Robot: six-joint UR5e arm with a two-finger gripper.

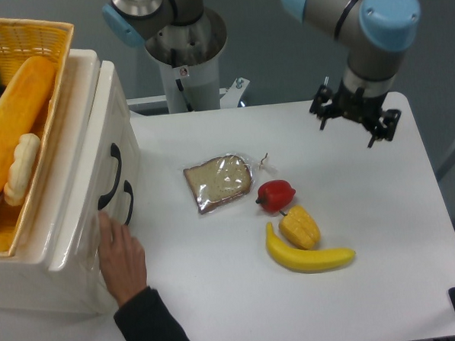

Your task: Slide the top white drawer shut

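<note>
glossy plastic top white drawer [102, 108], woven wicker basket [50, 57]

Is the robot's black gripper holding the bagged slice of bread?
No, the gripper hangs empty, apart from the bagged slice of bread lying on the white table.

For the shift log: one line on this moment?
gripper: open, empty, raised far right | top white drawer: untouched by gripper | human hand: on cabinet front
</note>
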